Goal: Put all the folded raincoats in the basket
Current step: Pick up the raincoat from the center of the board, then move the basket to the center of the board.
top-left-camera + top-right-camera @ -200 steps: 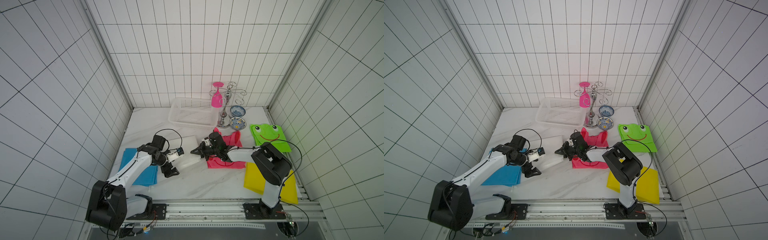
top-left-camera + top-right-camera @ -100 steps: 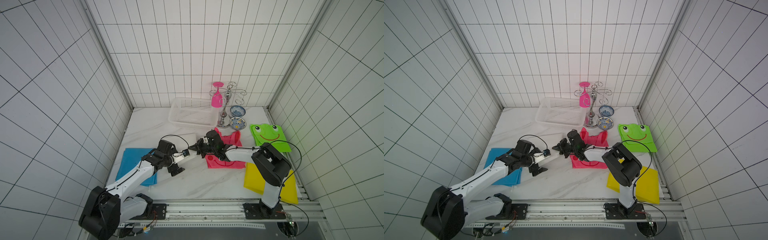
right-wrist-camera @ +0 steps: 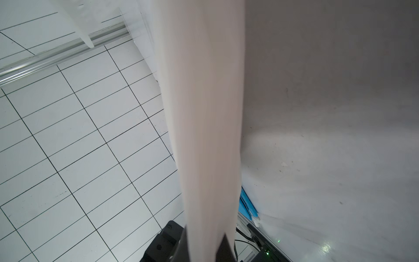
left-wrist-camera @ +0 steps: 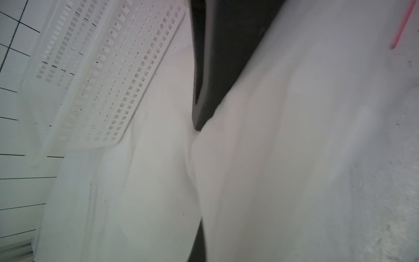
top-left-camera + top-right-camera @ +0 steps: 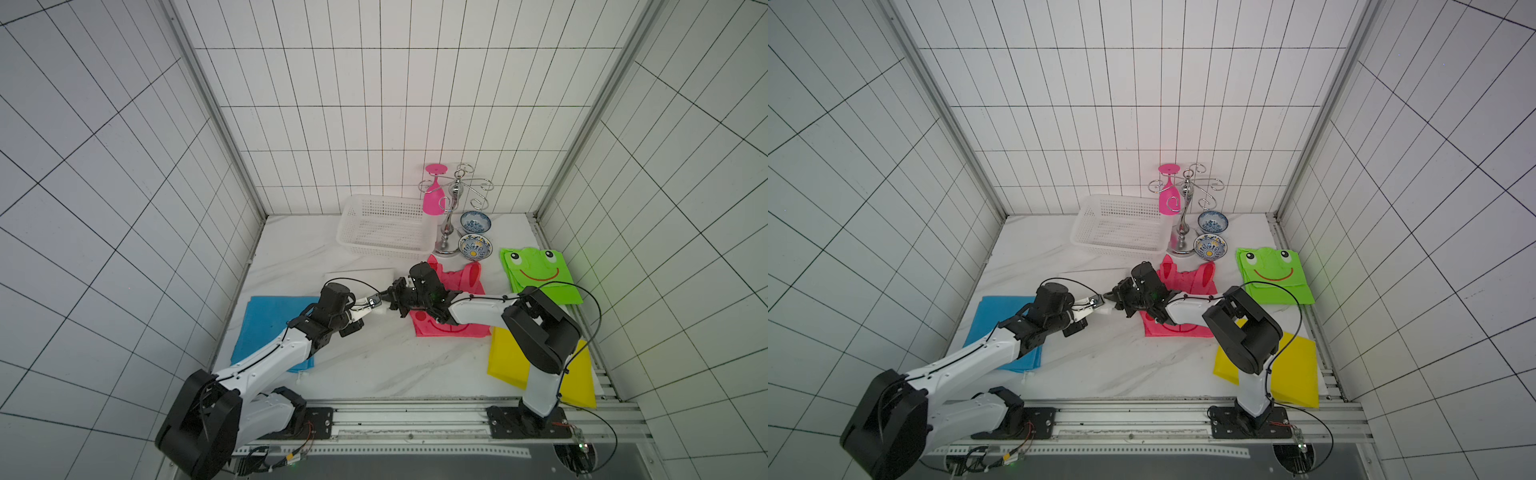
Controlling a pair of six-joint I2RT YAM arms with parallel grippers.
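We locate the white folded raincoat (image 5: 360, 277) at the centre of the frame in both top views. It is held above the marble table (image 5: 374, 365), below the basket (image 5: 386, 248) and outside it. Only its upper edge shows clearly; the two arms cover the rest.

The basket stands at the upper centre, near the back wall (its mesh side also fills the upper left of the left wrist view (image 4: 102, 68)).

The left gripper (image 5: 378, 306) reaches in from the lower left and the right gripper (image 5: 392, 299) from the right. Their tips meet at the raincoat's lower right part, just left of the pink garment (image 5: 453, 328).

**Finger state**
- **Left:** in the left wrist view a black finger (image 4: 204, 68) lies against white fabric (image 4: 272, 158). The jaws are closed on the raincoat.
- **Right:** in the right wrist view a band of white fabric (image 3: 204, 113) runs up the middle of the frame from between two dark fingertips (image 3: 226, 251). We cannot tell whether they clamp it or only flank it.

**Other items in the top views**
- A blue cloth (image 5: 270, 324) lies at the left.
- A green frog garment (image 5: 536, 274) lies at the right.
- A yellow sheet (image 5: 582, 374) lies at the lower right.
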